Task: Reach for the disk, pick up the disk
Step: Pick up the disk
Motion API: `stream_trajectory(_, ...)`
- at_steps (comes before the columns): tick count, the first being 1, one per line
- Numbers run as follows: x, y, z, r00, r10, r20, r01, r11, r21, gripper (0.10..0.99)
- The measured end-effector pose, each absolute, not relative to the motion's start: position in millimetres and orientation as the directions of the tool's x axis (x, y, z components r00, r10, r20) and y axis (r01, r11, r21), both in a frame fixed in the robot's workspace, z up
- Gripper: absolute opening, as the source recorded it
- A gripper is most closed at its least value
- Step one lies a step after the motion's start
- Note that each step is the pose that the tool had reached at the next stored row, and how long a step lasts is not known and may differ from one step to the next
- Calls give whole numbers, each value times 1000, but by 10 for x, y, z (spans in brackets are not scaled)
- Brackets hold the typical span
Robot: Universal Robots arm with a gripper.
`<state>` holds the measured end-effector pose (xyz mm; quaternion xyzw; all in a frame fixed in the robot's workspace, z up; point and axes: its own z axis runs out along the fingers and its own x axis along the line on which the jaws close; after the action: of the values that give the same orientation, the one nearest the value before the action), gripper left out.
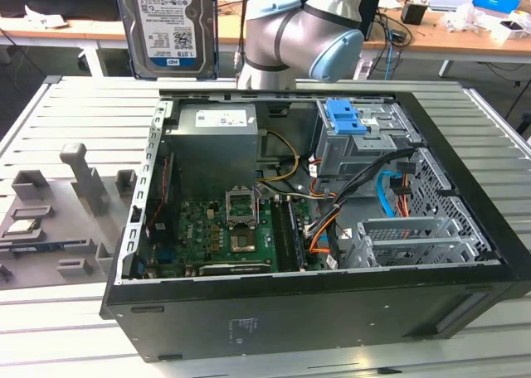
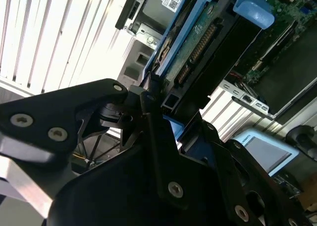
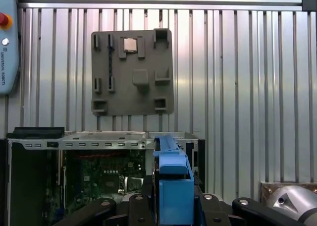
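**Disk clamped, held clear of the case**

The gripper (image 2: 171,104) is closed on the disk (image 1: 166,26), with its fingers (image 2: 153,132) pressed against it from both sides. In the exterior view the disk hangs upright with its label facing the camera, beyond the far rim of the open computer case (image 1: 315,303) and not touching it. The grey fixture tray (image 3: 132,72) lies beside the case on the slatted table (image 1: 75,104).

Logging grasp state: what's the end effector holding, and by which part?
The disk, held aloft; the end effector clamps its two flat faces near one end.
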<state>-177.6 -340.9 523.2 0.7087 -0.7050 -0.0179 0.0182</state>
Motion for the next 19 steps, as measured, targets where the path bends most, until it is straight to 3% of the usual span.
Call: stream_trajectory(19,-724,-3407,5232,5,-1000,0,-998,-5,60,365)
